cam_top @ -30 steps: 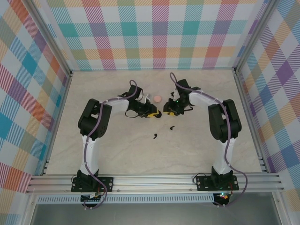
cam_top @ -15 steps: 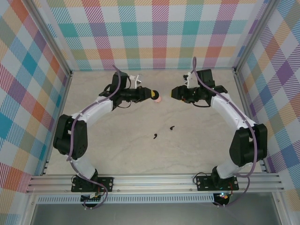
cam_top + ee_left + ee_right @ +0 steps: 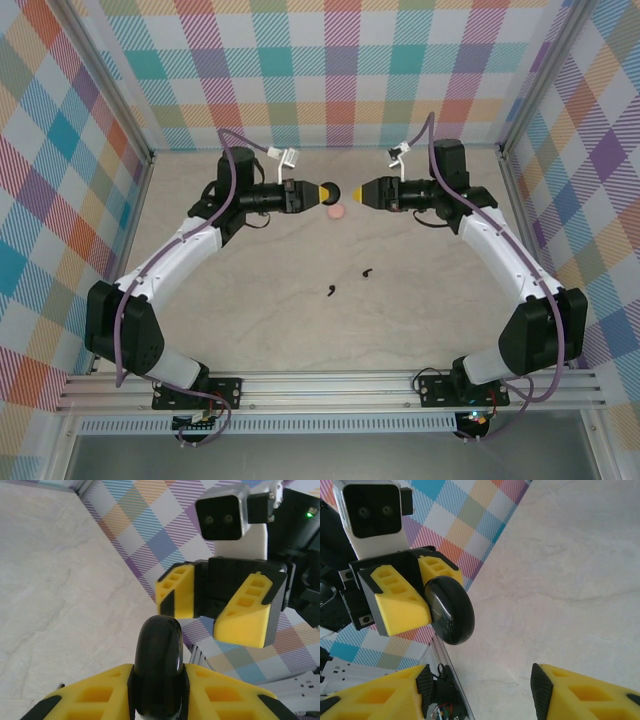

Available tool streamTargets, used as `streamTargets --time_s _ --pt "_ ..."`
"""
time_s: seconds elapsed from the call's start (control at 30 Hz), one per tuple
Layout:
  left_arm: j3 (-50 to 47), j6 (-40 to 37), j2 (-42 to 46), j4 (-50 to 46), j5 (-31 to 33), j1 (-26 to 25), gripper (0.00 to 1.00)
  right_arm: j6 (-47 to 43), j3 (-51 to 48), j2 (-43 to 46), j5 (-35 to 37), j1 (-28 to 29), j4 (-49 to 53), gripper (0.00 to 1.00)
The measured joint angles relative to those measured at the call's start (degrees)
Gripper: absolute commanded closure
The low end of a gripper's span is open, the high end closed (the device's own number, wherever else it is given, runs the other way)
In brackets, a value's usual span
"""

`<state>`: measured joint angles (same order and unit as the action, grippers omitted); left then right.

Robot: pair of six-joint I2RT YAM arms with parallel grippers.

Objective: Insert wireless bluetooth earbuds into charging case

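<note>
Your two arms have just unfolded from a low huddle at mid-table. They now reach up and back, tools nose to nose above the far part of the table point(image 3: 250, 320). The left tool point(image 3: 323, 190) is pinching a black disc point(image 3: 451, 611) between its pads (by its shape probably the charging case, closed, with nothing visible inside). The right tool point(image 3: 360, 192) faces it, just apart, with its jaws spread wider than a second ago and holding nothing. That reads as a setup for a handover or for opening the lid, not yet an insertion. A pink disc point(image 3: 337, 211) rests on the table below the tools; whether it holds anything cannot be told. One black earbud point(image 3: 331, 291) and a second black earbud point(image 3: 367, 271) lie loose nearer the arm bases, well apart from both tools.
</note>
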<state>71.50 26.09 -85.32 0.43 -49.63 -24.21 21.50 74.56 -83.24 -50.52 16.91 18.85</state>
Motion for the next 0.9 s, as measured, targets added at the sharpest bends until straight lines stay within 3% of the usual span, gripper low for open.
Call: streamTargets --time_s 0.3,0.9 --pt "0.0 -2.3 0.7 -0.4 -1.4 -1.8 0.72 -0.5 0.3 0.0 -1.9 2.3 -0.5 0.41" --pt "0.0 -4.0 0.7 -0.9 -2.4 -3.1 0.71 -1.4 2.2 -1.2 -3.6 3.5 -1.0 0.51"
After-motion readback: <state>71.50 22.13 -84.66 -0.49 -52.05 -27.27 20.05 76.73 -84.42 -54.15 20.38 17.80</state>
